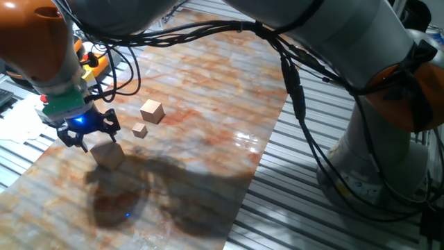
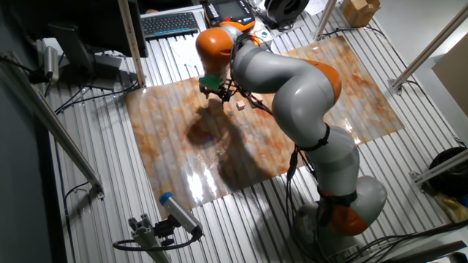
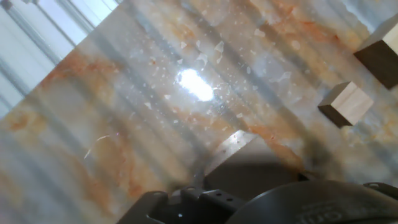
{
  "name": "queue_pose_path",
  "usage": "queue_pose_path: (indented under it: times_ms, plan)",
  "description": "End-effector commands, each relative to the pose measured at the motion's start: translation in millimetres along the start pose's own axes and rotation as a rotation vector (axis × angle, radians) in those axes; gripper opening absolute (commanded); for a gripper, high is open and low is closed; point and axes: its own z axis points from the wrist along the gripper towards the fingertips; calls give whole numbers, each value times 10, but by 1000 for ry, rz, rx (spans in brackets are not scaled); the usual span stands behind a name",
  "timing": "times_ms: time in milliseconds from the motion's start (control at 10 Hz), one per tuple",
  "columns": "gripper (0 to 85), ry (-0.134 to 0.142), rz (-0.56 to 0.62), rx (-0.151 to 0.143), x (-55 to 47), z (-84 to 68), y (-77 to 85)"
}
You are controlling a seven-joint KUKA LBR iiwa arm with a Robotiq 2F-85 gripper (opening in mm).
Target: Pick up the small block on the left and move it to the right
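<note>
The small block (image 1: 107, 154) is a plain tan cube, the largest of three, resting on the marbled table sheet (image 1: 201, 167). My gripper (image 1: 90, 139) hovers just above it and slightly to its left, fingers spread and empty, not touching it. In the hand view the block (image 3: 249, 163) lies in shadow at the bottom edge, close under the hand. In the other fixed view the gripper (image 2: 213, 90) is at the sheet's far edge, with the block (image 2: 215, 103) just below it.
A medium tan cube (image 1: 151, 111) and a tiny tan cube (image 1: 140, 130) sit just right of the block; both show in the hand view (image 3: 382, 53) (image 3: 345, 103). Cables (image 1: 118, 76) hang beside the hand. A ribbed metal bench (image 1: 298, 208) surrounds the sheet.
</note>
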Motion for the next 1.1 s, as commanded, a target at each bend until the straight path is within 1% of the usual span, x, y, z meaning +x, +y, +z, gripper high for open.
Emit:
queue_pose_path:
  times_ms: [0, 100, 200, 300, 400, 500, 600, 700, 800, 900, 1000]
  plan:
    - [680, 22, -12, -10, -53, -146, -9]
    - [510, 42, -29, -22, -106, -271, -37]
    - [510, 55, -59, -39, -146, -359, -67]
    - [340, 63, -90, -48, -163, -432, -90]
    - [170, 59, -116, -45, -164, -510, -121]
    - [0, 69, -135, -65, -160, -596, -148]
    - [0, 58, -144, -64, -177, -695, -184]
    - [0, 32, -167, -70, -213, -828, -263]
    - [0, 17, -175, -73, -241, -916, -322]
    - [0, 14, -175, -84, -271, -990, -378]
    - [0, 17, -173, -96, -282, -1059, -434]
